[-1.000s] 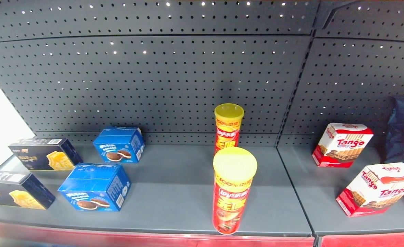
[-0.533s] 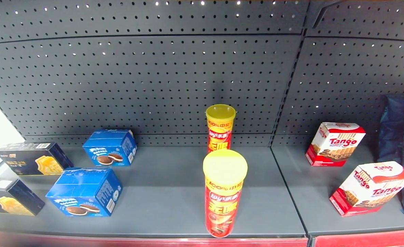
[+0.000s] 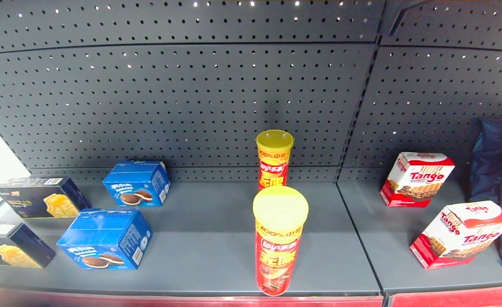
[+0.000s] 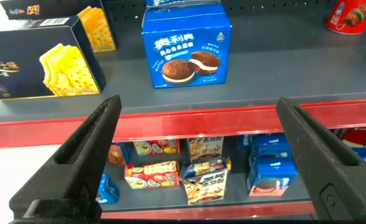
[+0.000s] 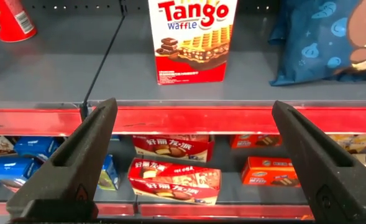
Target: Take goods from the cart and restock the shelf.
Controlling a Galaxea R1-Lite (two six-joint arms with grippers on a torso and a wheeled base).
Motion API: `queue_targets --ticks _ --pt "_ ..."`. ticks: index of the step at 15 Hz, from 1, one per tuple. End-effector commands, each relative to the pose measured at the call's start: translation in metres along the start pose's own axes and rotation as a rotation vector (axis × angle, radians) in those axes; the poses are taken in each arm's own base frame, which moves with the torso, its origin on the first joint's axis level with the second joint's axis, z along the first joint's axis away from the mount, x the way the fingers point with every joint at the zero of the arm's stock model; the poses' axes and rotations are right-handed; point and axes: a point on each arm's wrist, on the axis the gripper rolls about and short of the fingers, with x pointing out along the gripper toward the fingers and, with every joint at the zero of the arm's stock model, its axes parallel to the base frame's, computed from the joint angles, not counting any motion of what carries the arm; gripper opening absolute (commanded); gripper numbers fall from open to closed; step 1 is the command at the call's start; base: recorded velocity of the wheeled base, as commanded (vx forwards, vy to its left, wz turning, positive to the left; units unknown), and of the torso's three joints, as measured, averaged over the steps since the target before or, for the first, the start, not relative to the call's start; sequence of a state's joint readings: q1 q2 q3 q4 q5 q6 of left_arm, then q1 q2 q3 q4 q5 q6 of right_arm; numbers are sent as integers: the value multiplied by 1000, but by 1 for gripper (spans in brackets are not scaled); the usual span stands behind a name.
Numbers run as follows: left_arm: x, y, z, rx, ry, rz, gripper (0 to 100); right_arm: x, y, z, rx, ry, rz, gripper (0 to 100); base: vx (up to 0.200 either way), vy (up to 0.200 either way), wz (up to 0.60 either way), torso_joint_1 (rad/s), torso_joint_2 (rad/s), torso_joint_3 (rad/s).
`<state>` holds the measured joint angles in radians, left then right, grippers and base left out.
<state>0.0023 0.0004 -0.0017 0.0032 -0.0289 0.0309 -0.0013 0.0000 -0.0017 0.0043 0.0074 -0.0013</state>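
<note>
The grey shelf (image 3: 208, 230) holds two red chip cans with yellow lids, one at the front edge (image 3: 280, 243) and one at the back (image 3: 274, 160). Left of them sit two blue cookie boxes (image 3: 106, 238) (image 3: 137, 182). Two red-and-white wafer boxes (image 3: 417, 179) (image 3: 462, 234) are on the right bay. My left gripper (image 4: 198, 106) is open and empty, level with the shelf's red front edge, facing a blue cookie box (image 4: 187, 43). Before the wafer box (image 5: 192, 40), my right gripper (image 5: 194, 107) hangs open and empty.
Two dark boxes with yellow crackers (image 3: 42, 197) (image 3: 8, 243) stand at the far left. Dark blue bags (image 3: 496, 170) lean at the far right. A lower shelf carries several more packs (image 4: 201, 174) (image 5: 173, 177). Bare shelf lies between the cookie boxes and cans.
The whole head view shifted a little between one second ago and half a second ago, so the camera moved. The goods on the shelf stand as before.
</note>
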Motion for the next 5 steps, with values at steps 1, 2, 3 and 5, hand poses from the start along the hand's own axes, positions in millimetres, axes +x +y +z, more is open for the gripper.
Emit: queue_targets --ticks 1,2,3,5 --pt "0 0 0 0 0 1 100 0 0 0 0 1 0 100 0 0 0 0 0 0" --pt "0 0 0 0 0 1 100 0 0 0 0 1 0 100 0 0 0 0 0 0" --pt "0 0 0 0 0 1 100 0 0 0 0 1 0 100 0 0 0 0 0 0" --pt "0 0 0 0 0 1 100 0 0 0 1 1 0 100 0 0 0 0 0 0"
